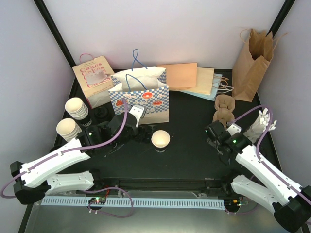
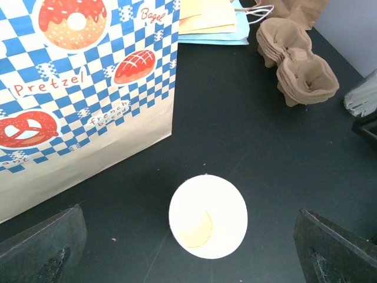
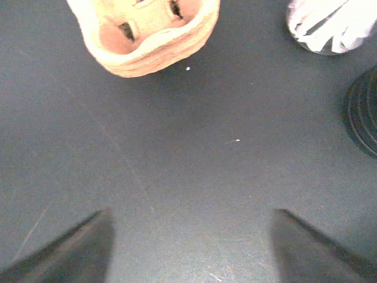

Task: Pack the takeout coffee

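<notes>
One cream-white paper cup (image 1: pixel 160 139) stands upright and lidless on the black table, in front of the blue chequered bag. In the left wrist view this cup (image 2: pixel 207 216) lies just ahead of my open left gripper (image 2: pixel 188 211), between the lines of its two fingers and touching neither. My left gripper (image 1: pixel 147 136) sits just left of the cup in the top view. Two stacks of the same cups (image 1: pixel 77 108) (image 1: pixel 68 128) stand at the far left. My right gripper (image 1: pixel 212 130) (image 3: pixel 191 211) is open over bare table, with nothing between its fingers.
A blue chequered bakery bag (image 1: pixel 141 97) stands open behind the cup, with a "Cakes" bag (image 1: pixel 95 77) to its left. Flat paper bags (image 1: pixel 189 77) and an upright brown bag (image 1: pixel 252 63) are at the back right. Stacked pulp cup carriers (image 1: pixel 224 108) (image 3: pixel 147 35) lie ahead of the right gripper, and a white bundle (image 1: pixel 260 124) lies to its right.
</notes>
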Motion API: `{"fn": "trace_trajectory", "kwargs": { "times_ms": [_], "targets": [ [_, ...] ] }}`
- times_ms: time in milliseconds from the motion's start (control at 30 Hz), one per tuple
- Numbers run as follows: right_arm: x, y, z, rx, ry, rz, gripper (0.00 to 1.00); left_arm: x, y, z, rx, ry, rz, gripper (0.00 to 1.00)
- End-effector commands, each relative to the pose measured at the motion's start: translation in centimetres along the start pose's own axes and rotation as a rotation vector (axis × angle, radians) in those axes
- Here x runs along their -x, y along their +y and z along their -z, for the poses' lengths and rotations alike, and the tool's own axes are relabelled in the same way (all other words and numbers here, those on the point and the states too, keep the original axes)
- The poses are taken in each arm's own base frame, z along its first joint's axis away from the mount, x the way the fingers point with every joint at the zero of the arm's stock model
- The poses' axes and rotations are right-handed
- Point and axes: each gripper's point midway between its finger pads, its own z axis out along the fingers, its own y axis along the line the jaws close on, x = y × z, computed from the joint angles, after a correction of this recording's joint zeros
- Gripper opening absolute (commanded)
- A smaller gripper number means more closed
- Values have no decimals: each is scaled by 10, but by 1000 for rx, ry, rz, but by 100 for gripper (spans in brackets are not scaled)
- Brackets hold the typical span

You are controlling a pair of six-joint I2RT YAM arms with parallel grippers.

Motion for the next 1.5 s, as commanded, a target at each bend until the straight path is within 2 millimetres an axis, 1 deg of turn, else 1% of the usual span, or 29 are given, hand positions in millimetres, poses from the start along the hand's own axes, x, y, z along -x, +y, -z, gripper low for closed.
{"fn": "trace_trajectory", "kwargs": {
  "times_ms": [0, 100, 133, 200, 267, 333, 400, 467, 567, 700, 800, 967, 1067, 1167, 1267, 1400, 1467],
  "targets": [
    [6, -13, -5, -82, -51, -102, 53, 7, 4, 2, 4, -38, -11, 99],
    [6, -27, -7, -167, -66, -131, 5, 3, 4, 0, 2, -29, -20, 99],
    [6, -32, -7, -202, -75, -158, 2, 2, 4, 0, 0, -28, -21, 99],
    [9, -39, -8, -244, -97, -170, 1, 0, 3, -2, -14, -22, -22, 99],
    [11, -50, -7, -306, -120, -205, 1, -2, 0, -3, -35, -16, -25, 99],
    [15, -65, -3, -377, -150, -242, 1, -5, -3, -4, -55, -7, -30, 99],
    [21, -82, 6, -449, -199, -315, 1, -7, -6, -4, -76, 3, -35, 99],
    [28, -94, 14, -486, -250, -363, 1, -10, -9, -5, -96, 13, -41, 99],
    [42, -105, 24, -520, -323, -414, 1, -15, -14, -7, -122, 32, -55, 99],
    [47, -121, 29, -540, -353, -502, 1, -21, -16, -7, -140, 57, -67, 99],
    [55, -130, 34, -566, -385, -520, 1, -23, -14, -6, -141, 60, -73, 99],
    [67, -149, 37, -638, -376, -567, 1, -27, -14, -5, -153, 67, -77, 99],
    [73, -152, 32, -606, -353, -580, 1, -29, -14, -5, -153, 76, -86, 99],
    [75, -153, 19, -548, -295, -610, 1, -31, -13, -6, -152, 83, -92, 99],
    [69, -155, 8, -523, -244, -622, 1, -31, -13, -7, -151, 85, -94, 99],
    [66, -148, -6, -465, -195, -604, 1, -31, -13, -7, -150, 85, -88, 99],
    [67, -150, -10, -461, -174, -619, 1, -31, -13, -8, -152, 85, -82, 99]
  ]
}}
